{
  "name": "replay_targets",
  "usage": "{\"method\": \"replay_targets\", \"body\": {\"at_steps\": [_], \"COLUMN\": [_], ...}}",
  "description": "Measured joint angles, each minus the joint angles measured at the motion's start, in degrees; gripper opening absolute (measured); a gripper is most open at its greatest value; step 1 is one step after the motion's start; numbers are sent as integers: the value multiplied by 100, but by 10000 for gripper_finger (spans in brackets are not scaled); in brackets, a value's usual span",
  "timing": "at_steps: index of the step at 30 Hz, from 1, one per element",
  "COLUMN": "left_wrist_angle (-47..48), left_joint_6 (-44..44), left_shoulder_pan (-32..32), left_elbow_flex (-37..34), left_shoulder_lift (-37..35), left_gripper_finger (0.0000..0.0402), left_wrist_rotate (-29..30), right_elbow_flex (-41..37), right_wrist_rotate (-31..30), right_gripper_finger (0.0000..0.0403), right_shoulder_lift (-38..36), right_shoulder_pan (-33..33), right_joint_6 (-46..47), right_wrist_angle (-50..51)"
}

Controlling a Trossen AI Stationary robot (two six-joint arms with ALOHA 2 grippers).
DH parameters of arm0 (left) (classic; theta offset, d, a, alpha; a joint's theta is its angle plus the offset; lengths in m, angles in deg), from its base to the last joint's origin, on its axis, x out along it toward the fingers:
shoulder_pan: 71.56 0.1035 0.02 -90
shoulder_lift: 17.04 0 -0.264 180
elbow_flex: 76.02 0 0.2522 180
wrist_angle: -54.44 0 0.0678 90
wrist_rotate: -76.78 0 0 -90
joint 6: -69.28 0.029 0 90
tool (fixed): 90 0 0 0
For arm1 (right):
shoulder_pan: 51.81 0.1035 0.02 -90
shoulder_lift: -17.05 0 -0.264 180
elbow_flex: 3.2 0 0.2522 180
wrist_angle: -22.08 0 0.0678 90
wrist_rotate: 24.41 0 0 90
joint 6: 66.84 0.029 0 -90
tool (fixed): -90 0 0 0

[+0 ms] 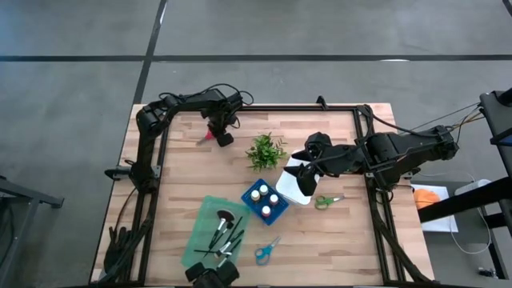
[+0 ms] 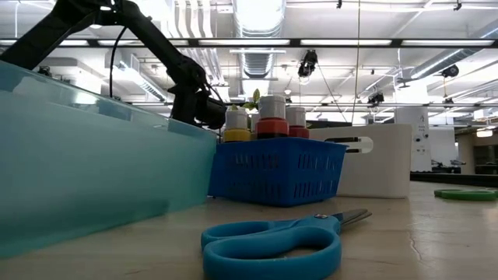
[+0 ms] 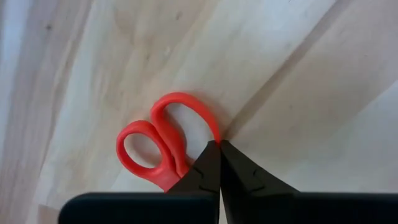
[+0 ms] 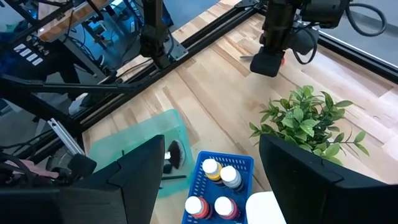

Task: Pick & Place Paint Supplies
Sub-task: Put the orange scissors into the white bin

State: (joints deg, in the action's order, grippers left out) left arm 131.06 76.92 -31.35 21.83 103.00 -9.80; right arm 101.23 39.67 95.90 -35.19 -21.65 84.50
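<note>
Toward the upper left of the high view, the left gripper (image 1: 217,134) is down on the pale wooden slatted table (image 1: 184,184), with its two dark fingers (image 3: 208,171) pressed together and pinching the small red-handled scissors (image 3: 163,142) by one loop; the other loop lies flat on the wood beside it. The right gripper (image 1: 308,178) sits right of centre, its jaws spread wide and holding nothing, over a white rectangular box (image 1: 293,174). A small leafy green plant (image 1: 266,150) stands between the two grippers. Just below the plant, a blue plastic mesh basket (image 1: 265,202) holds small paint bottles (image 1: 263,192) with white caps. To the right of the basket, green-handled scissors (image 1: 325,202) lie on the table. At lower centre, blue-handled scissors (image 1: 266,251) lie flat, and to their left a translucent teal plastic tray (image 1: 210,226) holds several thin dark-handled brushes (image 1: 226,238), one of them with broad black bristles.
</note>
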Motion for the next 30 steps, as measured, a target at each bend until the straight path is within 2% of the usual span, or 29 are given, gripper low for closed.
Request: {"method": "replay_targets", "body": {"at_steps": [11,19,27,30], "left_wrist_angle": [302,444,400,91], "left_joint_6": [-154,-363,-643,-778], "left_shoulder_pan": [-111,-619,-964,-1001], "left_elbow_flex": [-2,-5,-14,-107], "left_shoulder_lift": [-687,-1110,-1158,-1155], "left_gripper_finger": [1,1,0,2], "left_wrist_rotate": [-290,-526,-558,-551], "right_elbow_flex": [0,0,-7,-9], "right_wrist_rotate": [23,25,-86,-119], "right_gripper_finger": [260,260,260,260], "right_shoulder_lift": [0,0,0,0], "right_shoulder_pan": [0,39,234,303], "right_joint_6": [-187,-260,-282,-272], "right_wrist_angle": [-43,-127,-131,-130]}}
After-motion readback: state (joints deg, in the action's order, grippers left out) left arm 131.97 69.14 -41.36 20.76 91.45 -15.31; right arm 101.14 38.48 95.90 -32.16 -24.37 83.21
